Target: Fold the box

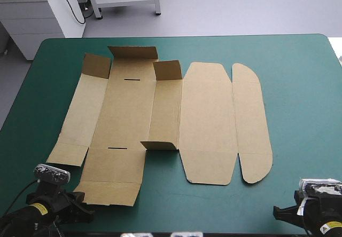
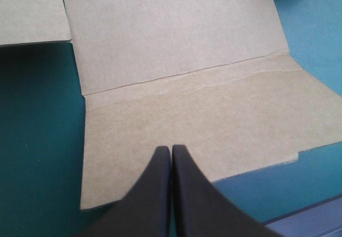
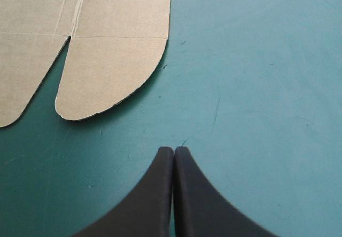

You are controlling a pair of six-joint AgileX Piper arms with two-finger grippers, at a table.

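1. High view: The box (image 1: 206,114) lies opened out as a cut brown sheet on the surface (image 1: 299,87), towards its left side.
   - Most of it is flat. Two short flaps (image 1: 167,70) at the ends of one inner panel stand up, and two more at the far edge lean up.
   - My arms wait at the near edge, the left beside the sheet's near-left corner and the right well apart from it.
   - My worry is that the sheet sits loose on the teal-green cover (image 1: 53,87). A push on one edge may slide or turn the whole thing instead of bending a crease, unless the other hand pins it.

2. Left wrist view: The left hand (image 2: 171,150) is closed to a single point and holds nothing. Its tips are over the near flap (image 2: 203,135).
   - That flap seems to lie flush on the cover, so getting under its edge looks awkward.
   - A closed tip could skate across the board or crush the corner.

3. Right wrist view: The right hand (image 3: 174,150) is likewise pressed together and empty, over bare cover.
   - The rounded tab (image 3: 112,71) lies ahead and to one side, not touching.
   - I see nothing between the hand and the tab.
   - A tab that thin might buckle away from its score line if I pinch it crookedly.
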